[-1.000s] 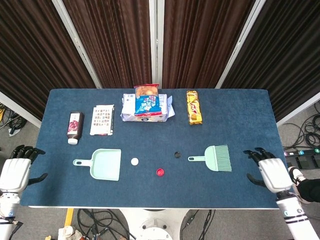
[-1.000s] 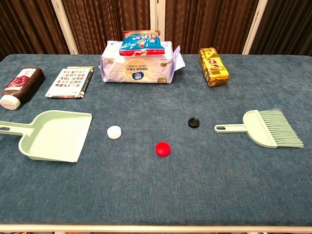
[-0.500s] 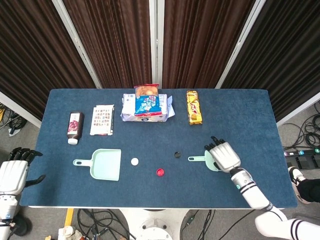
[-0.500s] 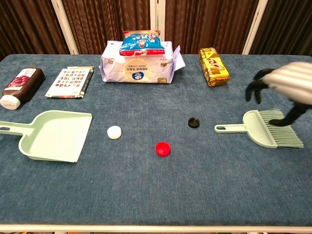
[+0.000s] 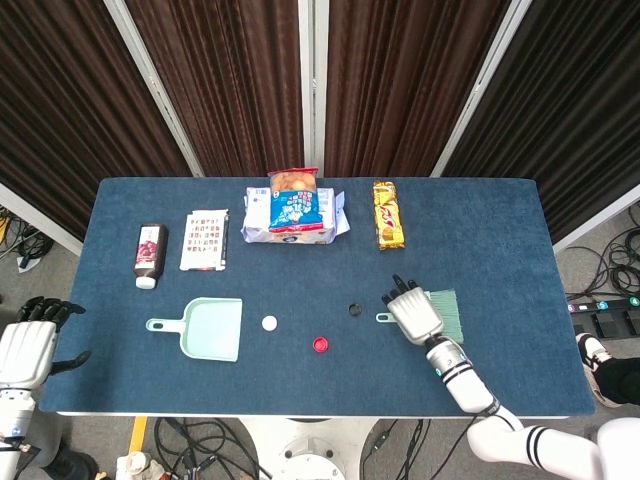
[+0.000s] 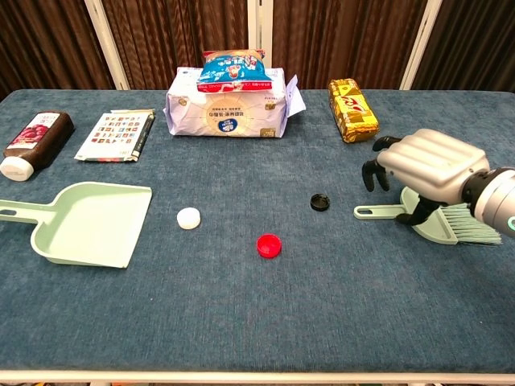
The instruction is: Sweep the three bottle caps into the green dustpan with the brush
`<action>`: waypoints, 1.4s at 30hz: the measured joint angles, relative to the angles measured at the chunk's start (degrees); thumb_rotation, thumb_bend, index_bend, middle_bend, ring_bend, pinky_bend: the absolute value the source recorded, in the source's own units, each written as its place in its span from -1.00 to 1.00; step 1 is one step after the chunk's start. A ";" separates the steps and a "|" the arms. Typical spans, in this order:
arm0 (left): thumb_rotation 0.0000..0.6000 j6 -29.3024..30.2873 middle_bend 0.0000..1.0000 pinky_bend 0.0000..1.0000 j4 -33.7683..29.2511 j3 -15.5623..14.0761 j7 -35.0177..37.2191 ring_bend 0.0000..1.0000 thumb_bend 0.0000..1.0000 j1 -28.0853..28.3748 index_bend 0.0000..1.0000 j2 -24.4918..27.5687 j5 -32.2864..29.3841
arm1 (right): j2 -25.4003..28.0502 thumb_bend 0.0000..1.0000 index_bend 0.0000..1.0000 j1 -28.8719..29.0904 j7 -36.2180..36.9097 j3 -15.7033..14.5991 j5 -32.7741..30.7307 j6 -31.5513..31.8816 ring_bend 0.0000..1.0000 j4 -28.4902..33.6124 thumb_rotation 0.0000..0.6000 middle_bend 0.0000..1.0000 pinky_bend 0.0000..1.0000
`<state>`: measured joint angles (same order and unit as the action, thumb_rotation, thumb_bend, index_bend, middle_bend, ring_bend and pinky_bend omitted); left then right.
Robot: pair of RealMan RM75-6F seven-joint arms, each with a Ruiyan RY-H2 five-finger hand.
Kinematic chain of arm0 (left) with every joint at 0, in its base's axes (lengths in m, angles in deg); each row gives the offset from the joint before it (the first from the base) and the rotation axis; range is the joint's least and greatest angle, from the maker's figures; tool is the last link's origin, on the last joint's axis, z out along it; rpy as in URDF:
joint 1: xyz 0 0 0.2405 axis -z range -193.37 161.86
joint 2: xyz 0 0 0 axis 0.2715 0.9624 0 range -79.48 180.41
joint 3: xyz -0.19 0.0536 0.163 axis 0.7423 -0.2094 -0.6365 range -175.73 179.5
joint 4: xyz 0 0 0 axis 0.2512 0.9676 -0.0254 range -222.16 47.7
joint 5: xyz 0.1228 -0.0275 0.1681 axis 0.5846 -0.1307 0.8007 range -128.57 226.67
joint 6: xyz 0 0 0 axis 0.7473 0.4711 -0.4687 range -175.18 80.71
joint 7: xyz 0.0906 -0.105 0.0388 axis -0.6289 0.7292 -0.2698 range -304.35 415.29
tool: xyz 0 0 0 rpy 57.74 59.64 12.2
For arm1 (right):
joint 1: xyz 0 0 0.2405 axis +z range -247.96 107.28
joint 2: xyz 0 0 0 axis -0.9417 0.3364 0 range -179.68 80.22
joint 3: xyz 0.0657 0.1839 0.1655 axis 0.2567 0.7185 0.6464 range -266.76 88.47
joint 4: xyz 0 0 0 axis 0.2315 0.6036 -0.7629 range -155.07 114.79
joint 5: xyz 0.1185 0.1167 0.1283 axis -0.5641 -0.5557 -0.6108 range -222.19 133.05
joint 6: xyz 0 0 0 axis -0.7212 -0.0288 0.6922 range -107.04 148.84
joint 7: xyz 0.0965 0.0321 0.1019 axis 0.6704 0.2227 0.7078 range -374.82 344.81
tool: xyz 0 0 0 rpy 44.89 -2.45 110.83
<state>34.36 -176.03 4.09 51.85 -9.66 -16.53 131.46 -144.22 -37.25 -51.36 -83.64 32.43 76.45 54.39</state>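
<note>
A dark blue cloth-covered table (image 5: 500, 230) is carrying everything. Along its far side are lying a white tissue pack (image 6: 226, 112) with a blue snack bag (image 6: 232, 67) on top, a printed booklet (image 6: 115, 134), a yellow wrapped bar (image 6: 352, 109) and a dark red bottle (image 6: 36, 141). The pale green plastic dustpan (image 6: 87, 223) is sitting near the left, mouth facing right. The pale green hand brush (image 6: 455, 221) is lying at the right; the right hand (image 6: 425, 170) is hovering just above its handle, fingers curled downward but apart, gripping nothing. The left hand (image 5: 25, 347) is waiting off the table's left edge, fingers spread, empty. Between dustpan and brush are resting a white bottle cap (image 6: 188, 217), a red bottle cap (image 6: 269, 245) and a black bottle cap (image 6: 320, 202), well apart from one another.
</note>
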 measured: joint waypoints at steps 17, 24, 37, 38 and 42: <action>1.00 -0.43 -0.39 -0.69 1.88 -0.13 1.58 -0.60 -0.99 0.00 -0.34 -0.77 -0.04 | -2.97 -0.61 -0.10 1.09 1.40 -0.83 -2.69 -1.34 -0.67 -3.82 1.00 -0.02 -0.38; 1.00 -0.67 -0.39 -0.69 2.13 0.09 1.85 -0.60 -0.99 0.51 -0.34 -0.72 0.38 | -3.42 -0.32 0.19 1.16 3.30 -1.07 -2.57 -1.14 -0.51 -4.81 1.00 0.11 -0.35; 1.00 -12.16 -0.33 -0.67 -0.25 2.42 1.89 -0.59 -0.91 9.91 -0.21 0.99 1.48 | 5.30 -0.21 0.38 1.54 10.18 2.17 -1.01 2.03 -0.37 3.42 1.00 0.26 -0.25; 1.00 -13.47 -0.31 -0.67 -0.39 2.59 1.31 -0.57 -0.89 10.86 -0.19 0.80 1.32 | 6.35 -0.21 0.38 1.58 10.52 2.61 -1.07 2.23 -0.37 4.48 1.00 0.26 -0.25; 1.00 -18.91 -0.25 -0.65 -0.62 3.02 -2.57 -0.50 -0.85 14.55 -0.16 -1.02 -0.07 | 11.18 -0.21 0.38 2.02 11.52 4.82 -2.02 2.49 -0.37 8.85 1.00 0.26 -0.25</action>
<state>15.45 -176.65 7.11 49.28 4.90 -17.54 131.38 -133.05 -35.22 -39.84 -78.82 30.40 78.95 63.24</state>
